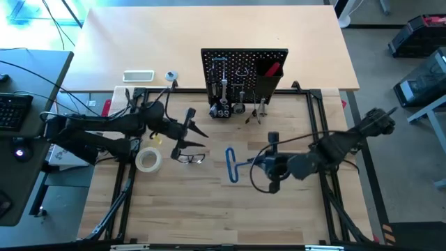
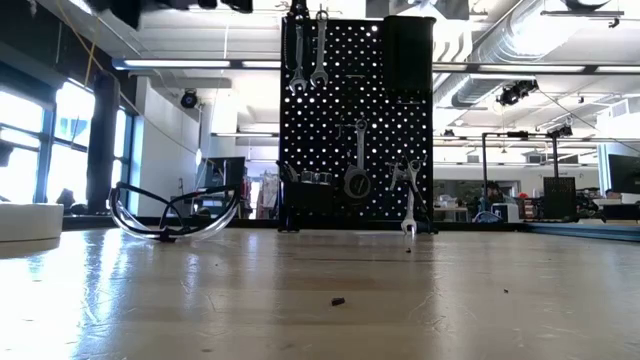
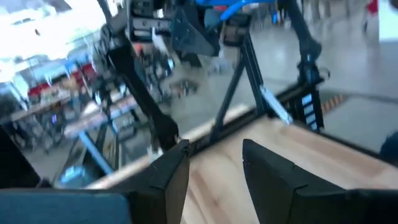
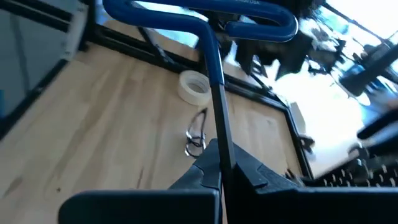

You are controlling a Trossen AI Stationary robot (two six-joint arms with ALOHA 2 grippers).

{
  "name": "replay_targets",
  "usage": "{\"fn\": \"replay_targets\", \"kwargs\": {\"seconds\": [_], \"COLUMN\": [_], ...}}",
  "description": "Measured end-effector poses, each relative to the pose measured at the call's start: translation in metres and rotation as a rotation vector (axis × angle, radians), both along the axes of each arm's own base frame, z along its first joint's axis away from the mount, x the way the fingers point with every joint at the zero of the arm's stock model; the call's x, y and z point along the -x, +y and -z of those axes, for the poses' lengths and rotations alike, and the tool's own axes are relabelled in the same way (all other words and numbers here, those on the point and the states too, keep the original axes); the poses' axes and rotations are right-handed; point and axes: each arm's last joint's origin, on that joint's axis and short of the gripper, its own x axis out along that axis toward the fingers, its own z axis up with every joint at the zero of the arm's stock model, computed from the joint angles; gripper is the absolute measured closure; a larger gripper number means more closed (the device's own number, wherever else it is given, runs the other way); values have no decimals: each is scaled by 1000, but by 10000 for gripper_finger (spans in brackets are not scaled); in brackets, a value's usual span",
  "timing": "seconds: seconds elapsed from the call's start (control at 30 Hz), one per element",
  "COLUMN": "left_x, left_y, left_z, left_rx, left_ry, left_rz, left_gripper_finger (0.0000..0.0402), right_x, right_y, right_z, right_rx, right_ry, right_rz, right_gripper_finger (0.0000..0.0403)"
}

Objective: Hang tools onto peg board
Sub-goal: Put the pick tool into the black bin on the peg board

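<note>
Wrenches are hung on the board; hex key is pinched in right pincer, glasses and tape are left on the bench, left pincer is spread empty.

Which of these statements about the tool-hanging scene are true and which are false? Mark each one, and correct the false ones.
1. The right pincer is shut on the shaft of the blue-handled hex key. True.
2. The left pincer holds the clear glasses. False: it is open and holds nothing; the clear glasses lie on the table.
3. Wrenches already hang on the peg board. True.
4. The tape roll hangs from a hook on the peg board. False: the tape roll lies on the table beside the glasses.
5. The glasses lie between the tape roll and the hex key in the high view. True.
</note>
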Motion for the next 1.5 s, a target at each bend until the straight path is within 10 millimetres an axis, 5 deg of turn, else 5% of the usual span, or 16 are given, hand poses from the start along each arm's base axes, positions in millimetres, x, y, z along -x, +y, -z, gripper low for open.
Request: {"fn": "replay_targets", "kwargs": {"seconds": [0.37,0.8,1.17,1.5], "left_x": [-34,-28,-35,-37], "left_y": [27,25,6,-13], "left_z": [20,3,-13,-11], "left_rx": [123,24,-20,-45], "left_ry": [-246,-462,-517,-520], "left_rz": [85,135,245,338], "left_gripper_finger": [266,266,263,249], "right_x": [-15,-33,-72,-78], "right_y": [-34,-62,-72,-73], "right_z": [-23,-20,6,4], "right_rx": [-92,-246,-282,-296], "right_ry": [-129,-122,-110,-161], "right_rz": [-348,-585,-662,-655], "right_gripper_finger": [403,403,403,403]}}
